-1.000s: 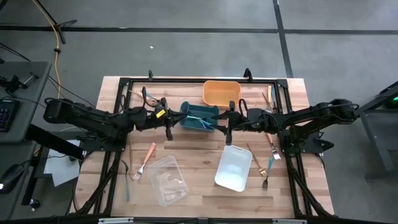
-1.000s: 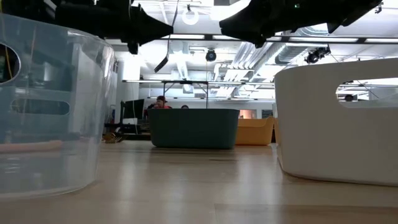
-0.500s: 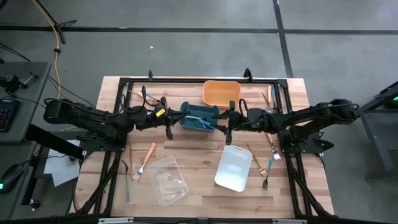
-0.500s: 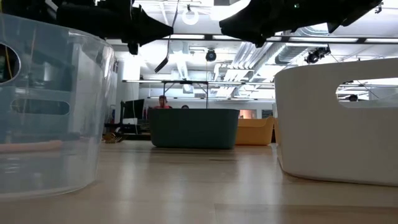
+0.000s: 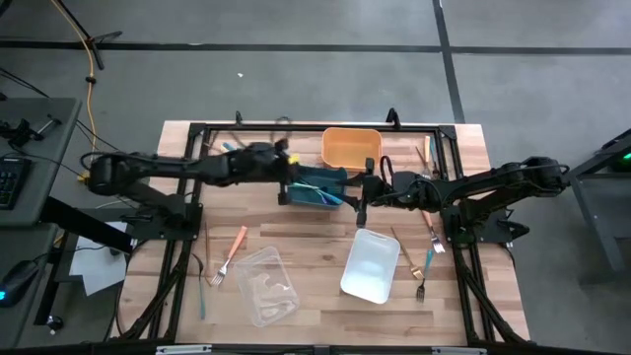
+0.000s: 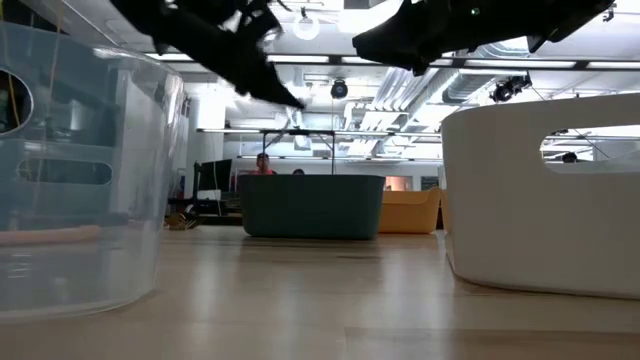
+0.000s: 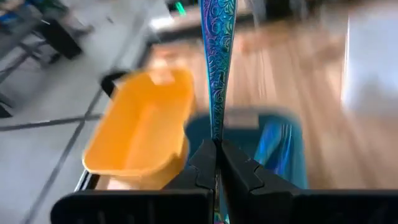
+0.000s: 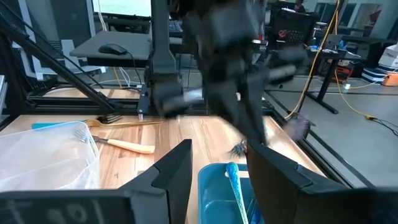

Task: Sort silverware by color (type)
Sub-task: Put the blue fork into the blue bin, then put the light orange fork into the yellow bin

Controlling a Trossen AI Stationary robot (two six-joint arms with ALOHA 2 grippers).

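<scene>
My left gripper [image 5: 286,189] is shut on a teal-blue piece of silverware [image 7: 217,74] with a patterned handle, at the left end of the teal bin [image 5: 317,185]. More teal-blue silverware [image 8: 237,182] lies inside that bin. My right gripper [image 5: 361,209] hangs open at the bin's right end, with nothing between its fingers. An orange-handled fork [image 5: 232,253] and a teal-blue piece [image 5: 202,295] lie flat on the table at near left. Gold and dark forks [image 5: 414,258] lie at near right. My left gripper pinches the teal-blue piece by its patterned handle [image 7: 217,132] between its two fingers. The piece runs along the fingers and sticks out well past their tips. The fingers slant down from the table's left toward the teal bin. The piece is lifted clear, above the bin.
An orange bin [image 5: 351,146] stands just beyond the teal one. A white bin [image 5: 371,264] and a clear bin [image 5: 266,286] stand nearer the front edge. More silverware [image 5: 428,158] lies at the far right. The black frame rails [image 5: 296,126] run around the table.
My left gripper has swung toward the table's far and right side, from beside the teal bin to its left end. It has rolled and tipped into a slant toward the bin and has stayed shut. My right gripper has kept still.
</scene>
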